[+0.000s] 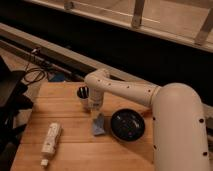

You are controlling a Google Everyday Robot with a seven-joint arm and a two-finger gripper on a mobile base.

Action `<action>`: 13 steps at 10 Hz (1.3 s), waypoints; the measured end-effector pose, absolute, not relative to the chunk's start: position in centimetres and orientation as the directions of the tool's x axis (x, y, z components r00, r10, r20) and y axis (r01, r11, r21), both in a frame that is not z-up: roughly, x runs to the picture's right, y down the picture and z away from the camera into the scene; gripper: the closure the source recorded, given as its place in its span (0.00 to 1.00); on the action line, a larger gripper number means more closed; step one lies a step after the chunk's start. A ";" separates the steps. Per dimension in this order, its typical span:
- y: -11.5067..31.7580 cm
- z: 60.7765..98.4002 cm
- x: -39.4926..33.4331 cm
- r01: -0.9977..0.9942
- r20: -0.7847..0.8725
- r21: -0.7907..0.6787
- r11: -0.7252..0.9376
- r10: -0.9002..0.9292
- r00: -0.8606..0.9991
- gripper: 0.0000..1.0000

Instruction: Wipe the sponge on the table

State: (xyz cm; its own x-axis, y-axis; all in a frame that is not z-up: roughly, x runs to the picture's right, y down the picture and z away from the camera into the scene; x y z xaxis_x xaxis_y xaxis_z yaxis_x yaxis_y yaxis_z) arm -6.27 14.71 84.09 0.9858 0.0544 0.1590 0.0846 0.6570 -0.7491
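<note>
The light-blue sponge (99,126) lies against the wooden table (65,107), just left of the dark bowl (128,125). My white arm reaches in from the right and bends down over the table's middle. The gripper (96,115) points straight down onto the sponge's top edge and is shut on the sponge. The upper part of the sponge is hidden by the gripper.
A white cylindrical bottle (51,140) lies on its side at the table's front left. Dark equipment (10,100) and cables (32,75) sit off the left edge. A long rail (60,55) runs behind the table.
</note>
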 end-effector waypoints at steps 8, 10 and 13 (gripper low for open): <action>16.2 81.2 -17.6 0.274 0.456 -0.687 0.673 0.105 0.884 1.00; 19.0 79.5 -17.0 0.262 0.450 -0.729 0.633 0.155 0.879 1.00; 21.6 77.9 -12.9 0.158 0.323 -0.820 0.551 0.216 0.922 1.00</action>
